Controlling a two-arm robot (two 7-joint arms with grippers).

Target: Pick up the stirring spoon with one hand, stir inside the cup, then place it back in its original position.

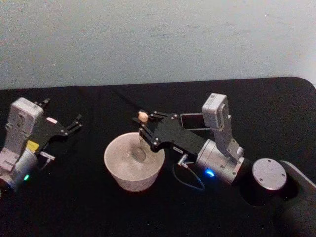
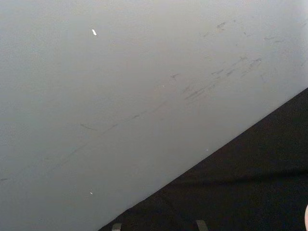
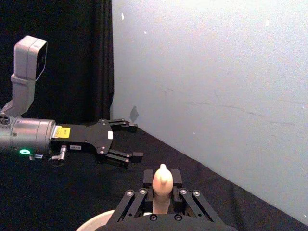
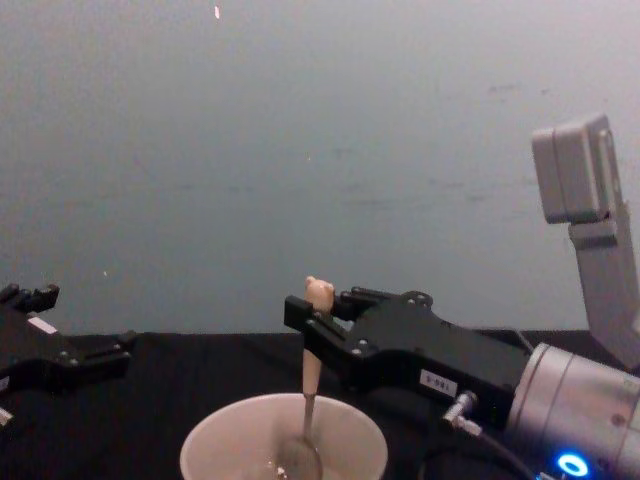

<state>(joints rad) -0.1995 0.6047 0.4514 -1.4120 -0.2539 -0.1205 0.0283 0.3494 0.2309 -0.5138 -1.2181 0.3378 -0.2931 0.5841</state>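
At mid-surface, inside the cup [image 1: 129, 181]: dipping the stirring spoon [image 4: 309, 385] nearly upright, greyish bowl low in the hollow, bear-head knob sticking up above the rim. Possibly touching the cup's floor with the bowl, though hard telling from these angles. Pinching the handle just under the knob with the right gripper [image 1: 143, 130], jaws narrowed onto the stick, arm reaching in from the right above the rim. Parking the left gripper [image 1: 63, 112] well apart, over on the left of the black surface [image 1: 276, 103], jaws spread wide, holding nothing. Judging by this, working through the stirring step. Next, calling for a straight lift clear of the rim without tipping the cup, then laying the spoon back at its starting spot.
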